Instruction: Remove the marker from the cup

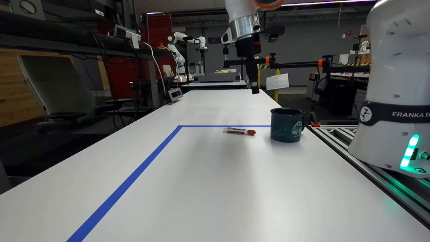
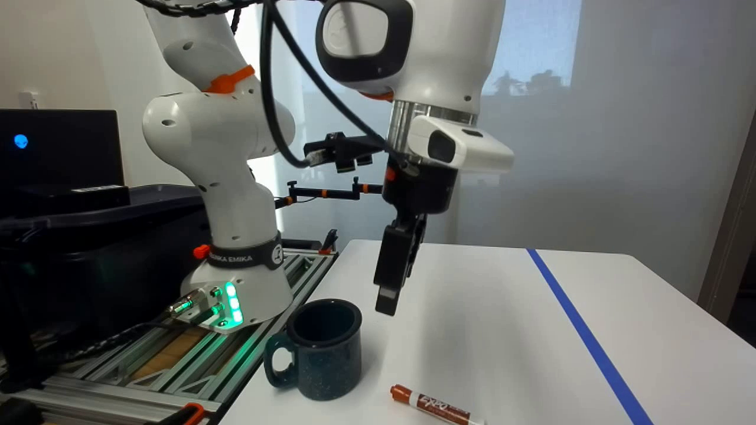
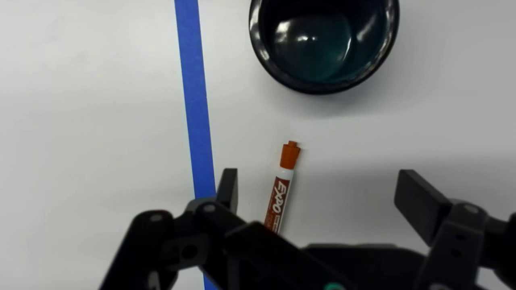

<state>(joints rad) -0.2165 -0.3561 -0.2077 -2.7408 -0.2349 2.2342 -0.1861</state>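
The marker, white with a dark red label and an orange-red cap, lies on the white table in both exterior views (image 1: 239, 131) (image 2: 437, 406). It also shows in the wrist view (image 3: 279, 197), its rear end hidden behind a gripper linkage. The dark teal-blue cup stands upright in both exterior views (image 1: 285, 127) (image 2: 329, 367), apart from the marker. Its inside shows no object in the wrist view (image 3: 314, 52). My gripper is raised above the table in both exterior views (image 1: 254, 90) (image 2: 388, 302). In the wrist view (image 3: 316, 185) its fingers are wide apart and empty, with the marker below, nearer the left finger.
Blue tape (image 1: 147, 163) marks lines on the white table (image 1: 208, 195). The cup stands near the table edge beside the metal rail (image 2: 248, 354) and the robot base (image 2: 251, 295). A wall-side shelf (image 1: 67, 37) shows off to the left in the first exterior view.
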